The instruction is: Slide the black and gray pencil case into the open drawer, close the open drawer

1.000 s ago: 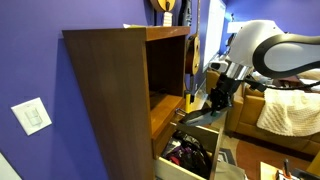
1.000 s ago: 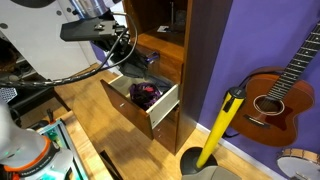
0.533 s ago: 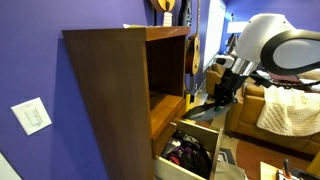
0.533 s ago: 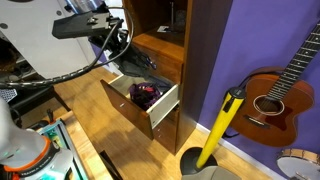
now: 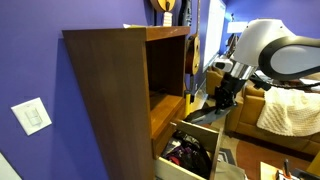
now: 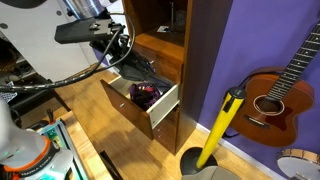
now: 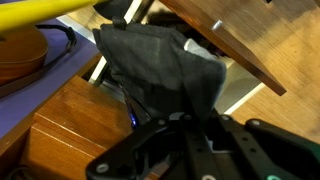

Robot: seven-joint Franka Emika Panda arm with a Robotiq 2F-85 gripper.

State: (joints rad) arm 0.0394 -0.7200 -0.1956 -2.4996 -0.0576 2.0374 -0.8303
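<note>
The black and gray pencil case (image 7: 160,65), where is it right now?

In the gripper (image 7: 195,130). In the wrist view the cloth narrows to a point between the fingers, so I judge it clamped on one end of the case. The case hangs over the back part of the open drawer (image 6: 160,108), close under the shelf edge of the cabinet (image 5: 105,90). I cannot tell whether it touches the red-and-black clutter (image 6: 145,92) below.

Has anything changed in the last second?

Little. The arm drifted slightly away and came back, and the case sits almost where it did. The drawer stands just as far out.

What does that mean for the task?

My guess is that the case is nearly placed but not let go. Closing has not begun.

Give me the counts.

There is one gripper, one case, one drawer pulled out and one cabinet. Further out, an exterior view shows one guitar (image 6: 275,95) and one yellow post (image 6: 222,125) against the purple wall. There is also one switch plate (image 5: 33,116).
</note>
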